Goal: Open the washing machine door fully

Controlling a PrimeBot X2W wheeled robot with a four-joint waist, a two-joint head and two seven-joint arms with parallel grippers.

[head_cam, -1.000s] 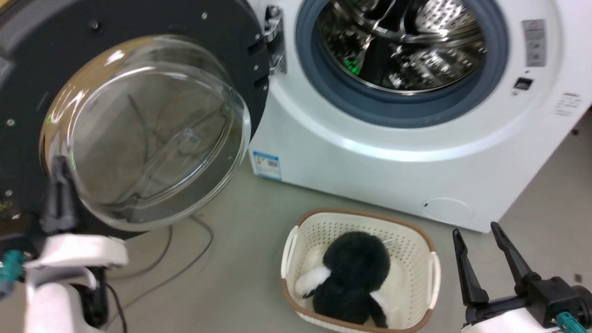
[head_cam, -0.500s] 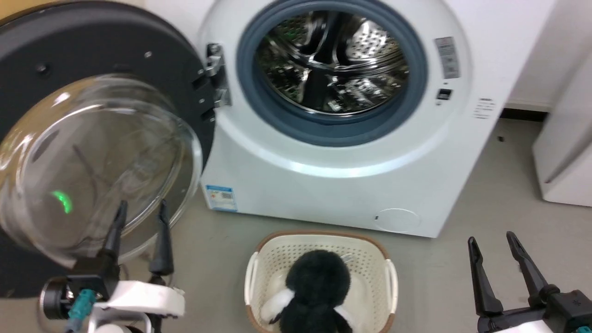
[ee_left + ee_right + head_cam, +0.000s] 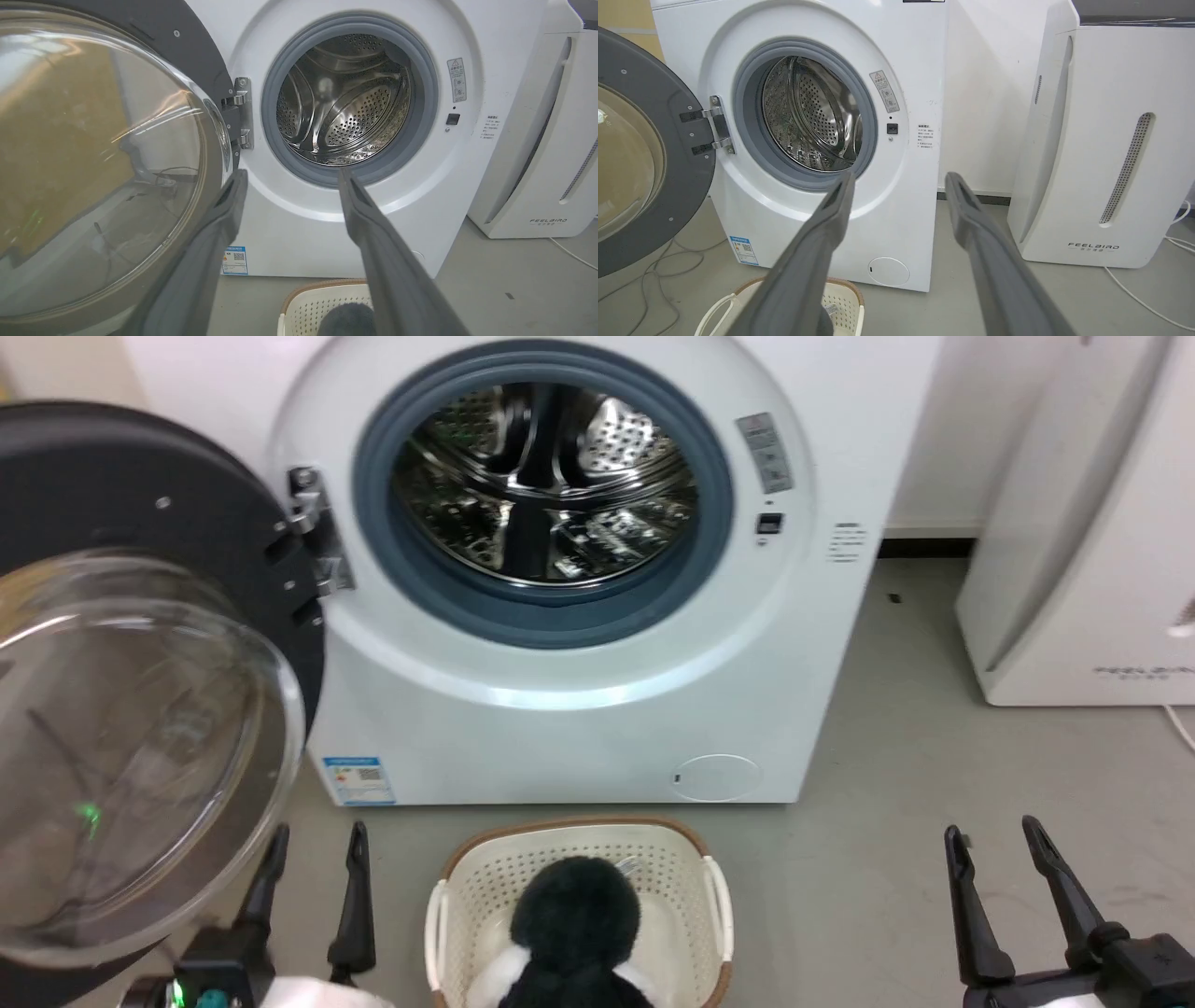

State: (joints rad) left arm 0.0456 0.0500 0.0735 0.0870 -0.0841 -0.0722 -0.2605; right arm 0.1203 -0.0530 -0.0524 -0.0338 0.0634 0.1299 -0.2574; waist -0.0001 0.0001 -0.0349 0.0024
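"Looking at the washing machine door (image 3: 131,691), where are you finding it?"

"You're seeing it hanging swung out on its hinge (image 3: 313,532), at the left of the washing machine (image 3: 560,728). Its glass bowl is facing you, and the steel drum (image 3: 541,485) is showing bare inside the grey rubber ring (image 3: 541,607)."

"And what are your grippers doing?"

"Your left gripper (image 3: 317,831) is hovering just beside the door's lower rim, fingers spread apart and holding nothing. I'm not managing to tell whether it is touching the glass. Your right gripper (image 3: 990,828) is hanging well apart from the door, over the grey floor (image 3: 887,803), fingers likewise parted and empty."

"Is anything sitting in front of the washer?"

"A cream basket (image 3: 695,877) with a brown rim is sitting on the floor between your grippers, carrying a black and white plush toy (image 3: 574,915). A white FEELBIRD appliance (image 3: 1074,569) is standing to the washer's right."
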